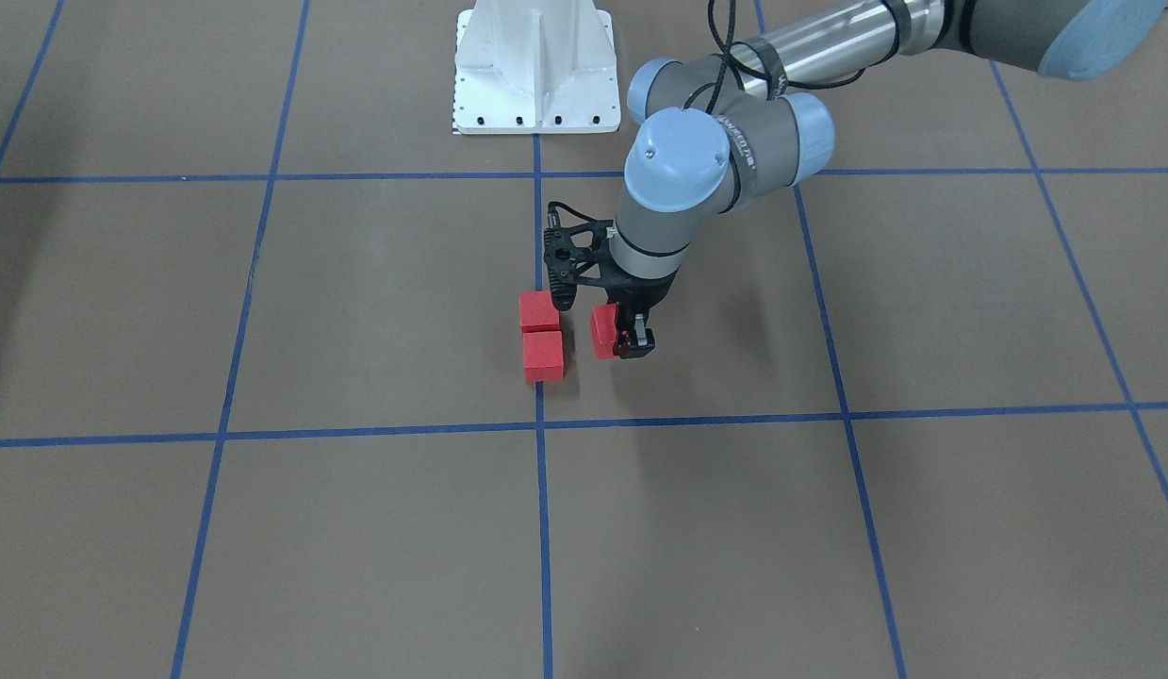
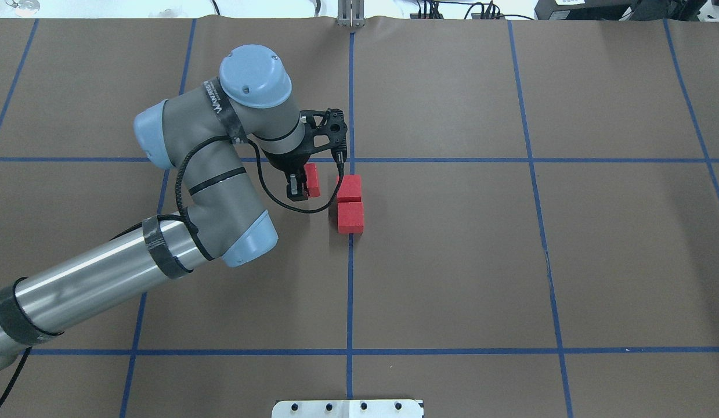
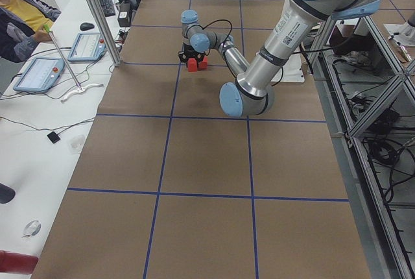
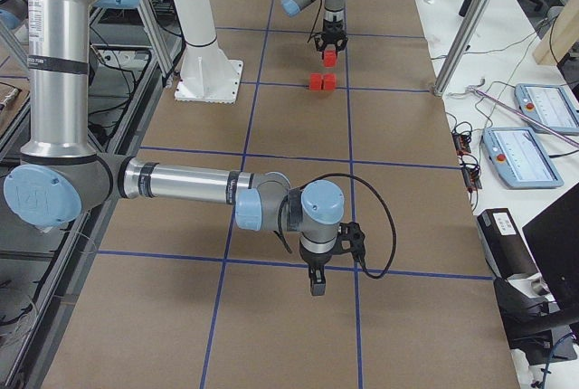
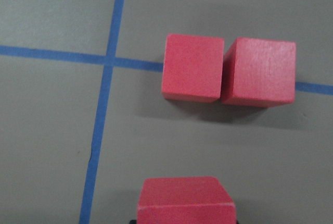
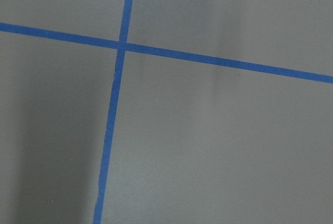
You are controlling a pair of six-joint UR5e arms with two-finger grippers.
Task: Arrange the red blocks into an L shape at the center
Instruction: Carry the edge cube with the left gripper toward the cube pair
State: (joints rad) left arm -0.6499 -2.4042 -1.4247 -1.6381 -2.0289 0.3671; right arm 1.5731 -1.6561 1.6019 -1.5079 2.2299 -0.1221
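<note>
Two red blocks [image 2: 349, 188] [image 2: 350, 217] sit touching, in a row along the blue tape line at the center [image 2: 394, 197]. My left gripper [image 2: 306, 183] is shut on a third red block [image 2: 311, 179] and holds it low, a small gap to the side of the far block of the pair. In the left wrist view the pair [image 5: 192, 67] [image 5: 259, 71] lies ahead and the held block [image 5: 184, 200] fills the bottom edge. My right gripper [image 4: 315, 280] points down over bare table far from the blocks; I cannot tell whether it is open.
The white base plate [image 1: 534, 66] stands at the robot's side of the table. A person [image 3: 19, 13] sits at a side desk with control tablets [image 3: 39, 71]. Metal posts [image 3: 97, 13] rise along that table edge.
</note>
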